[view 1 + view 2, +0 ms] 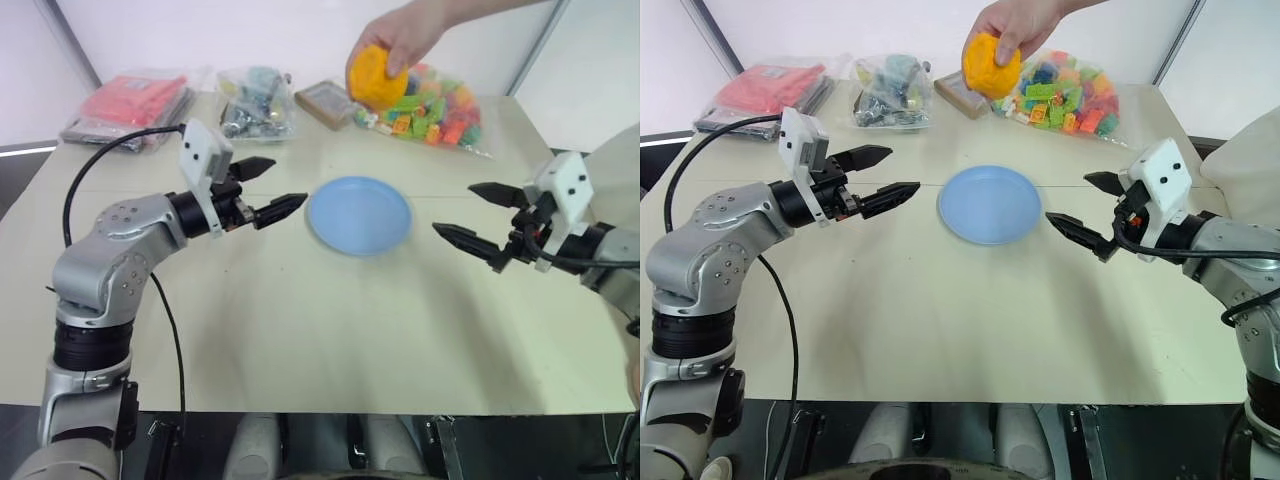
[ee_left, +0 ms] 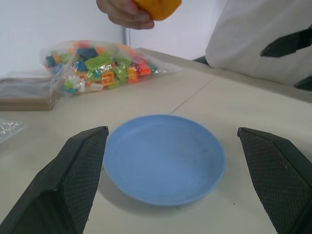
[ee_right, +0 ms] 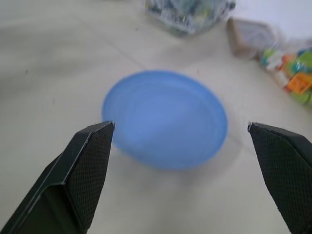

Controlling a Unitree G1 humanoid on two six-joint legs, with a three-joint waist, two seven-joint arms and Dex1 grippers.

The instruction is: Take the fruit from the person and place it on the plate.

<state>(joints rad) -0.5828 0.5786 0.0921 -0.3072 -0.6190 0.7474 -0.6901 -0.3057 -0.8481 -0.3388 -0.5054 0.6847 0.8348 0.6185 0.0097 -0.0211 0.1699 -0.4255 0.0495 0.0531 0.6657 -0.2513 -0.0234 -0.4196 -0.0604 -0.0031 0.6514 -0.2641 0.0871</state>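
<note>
Fruit: the orange-yellow fruit [image 1: 991,65] is held in the person's hand [image 1: 1018,25], up in the air over the far edge of the tabletop [image 1: 940,320], above the near side of the bag of toy blocks [image 1: 1065,100]. It touches neither the table nor the plate.
Person: the hand reaches in from beyond the far edge, fingers wrapped over the top of the fruit; light clothing shows in the left wrist view past the far right corner.
Plate: the light-blue plate [image 1: 990,204] lies flat and bare near the middle of the tabletop, a little toward the far edge, between the two grippers.
Left gripper: the left gripper [image 1: 880,177] hangs just off the plate's left side, pointing toward it, its two black fingers spread wide with nothing between them.
Right gripper: the right gripper [image 1: 1088,208] hangs just off the plate's right side, pointing back toward the plate, fingers spread wide and holding nothing.
Far edge: from the far left corner run a flat red packet [image 1: 765,90], a clear bag of dark small parts [image 1: 890,95], a brown flat box [image 1: 958,92], then the bag of toy blocks.
</note>
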